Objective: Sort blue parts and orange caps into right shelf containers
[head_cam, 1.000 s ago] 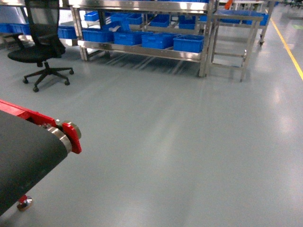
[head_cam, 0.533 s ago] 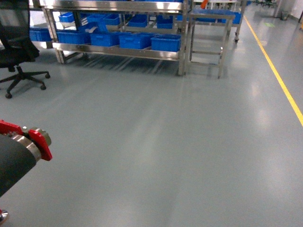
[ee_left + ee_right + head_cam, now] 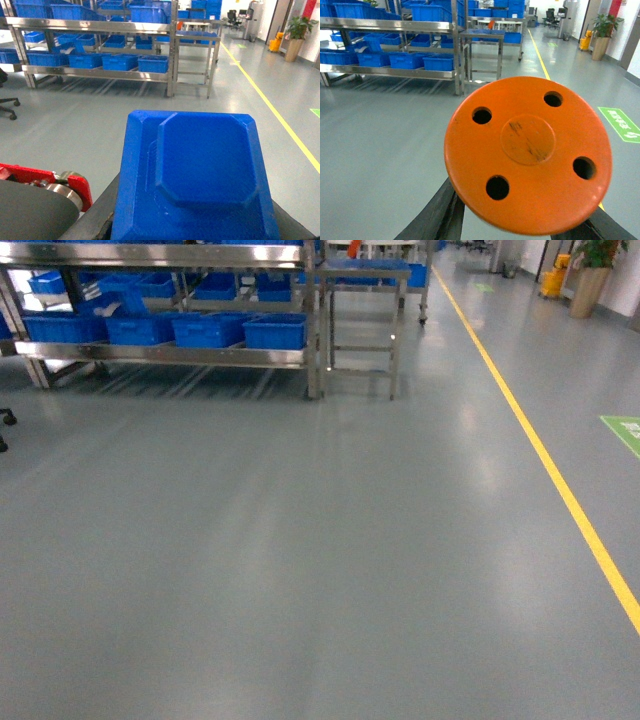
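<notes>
Head view: grey floor (image 3: 300, 560), yellow floor line (image 3: 540, 455) running away on the right of the steel shelf rack (image 3: 160, 352). No arm or hand visible in this view. Bright-blue ribbed plastic crates (image 3: 274, 332) sit in a row on the rack's lower shelf, well ahead of the robot. A small steel side stand (image 3: 360, 320) is just right of the rack.

Left wrist view: a blue chamfered plastic part (image 3: 195, 175) fills the lower frame, dark fingers (image 3: 95, 215) showing at its lower edges. I read the left hand as clamped on it. A red-framed conveyor end with its steel roller (image 3: 55, 182) sits low left, close to the arm and well short of the rack.

Right wrist view: round orange cap with four holes and a raised centre disc (image 3: 527, 155), face toward the camera, dark fingers (image 3: 437, 215) under it on both sides. Right hand looks closed on the cap. The rack is far ahead-left.

Stage, as I judge it: transit, both loads carried, nothing dropped off yet.

Risks:
- Cap seems held by its edge only; a jolt from the base could let it rotate or slip out.
- Both parts block the wrist cameras, so crate alignment near the rack depends on the head view.
- Several near-identical crates on the rack: wrong-bin drop is likely if the approach is off.
- Left arm could clip the conveyor end on a turn.
</notes>
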You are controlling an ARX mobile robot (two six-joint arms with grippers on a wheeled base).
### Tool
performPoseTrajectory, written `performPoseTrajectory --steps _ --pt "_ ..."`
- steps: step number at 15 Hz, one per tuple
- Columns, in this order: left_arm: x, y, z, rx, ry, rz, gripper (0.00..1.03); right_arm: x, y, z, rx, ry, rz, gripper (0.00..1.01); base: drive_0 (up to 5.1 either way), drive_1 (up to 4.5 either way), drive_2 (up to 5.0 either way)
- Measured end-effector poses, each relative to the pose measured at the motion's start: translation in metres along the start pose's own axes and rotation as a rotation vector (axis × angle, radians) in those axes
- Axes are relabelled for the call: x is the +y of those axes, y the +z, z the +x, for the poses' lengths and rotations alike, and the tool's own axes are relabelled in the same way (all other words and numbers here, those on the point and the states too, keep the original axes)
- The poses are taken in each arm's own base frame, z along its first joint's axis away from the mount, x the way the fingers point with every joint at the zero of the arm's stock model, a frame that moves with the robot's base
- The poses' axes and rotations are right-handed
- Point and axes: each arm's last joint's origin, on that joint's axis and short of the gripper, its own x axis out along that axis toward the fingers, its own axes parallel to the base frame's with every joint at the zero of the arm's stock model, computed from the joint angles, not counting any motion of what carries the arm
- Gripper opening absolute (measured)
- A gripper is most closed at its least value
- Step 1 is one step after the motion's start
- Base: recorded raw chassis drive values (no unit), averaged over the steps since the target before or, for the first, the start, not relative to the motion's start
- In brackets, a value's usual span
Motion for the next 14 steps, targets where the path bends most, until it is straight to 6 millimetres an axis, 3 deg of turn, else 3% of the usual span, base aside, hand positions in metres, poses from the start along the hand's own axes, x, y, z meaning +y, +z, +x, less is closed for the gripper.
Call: performPoseTrajectory --steps 11,14 --pt "0.0 0.0001 0.0 -0.001 0.001 0.0 0.44 0.0 0.0003 0.0 -0.003 0.0 0.0 0.41 -1.6 -1.61 -1.6" --pt "0.0 0.0001 0.0 -0.001 0.0 0.0 0.44 0.0 0.0001 0.0 -0.001 0.0 0.0 0.41 -0.2 4.17 -4.5"
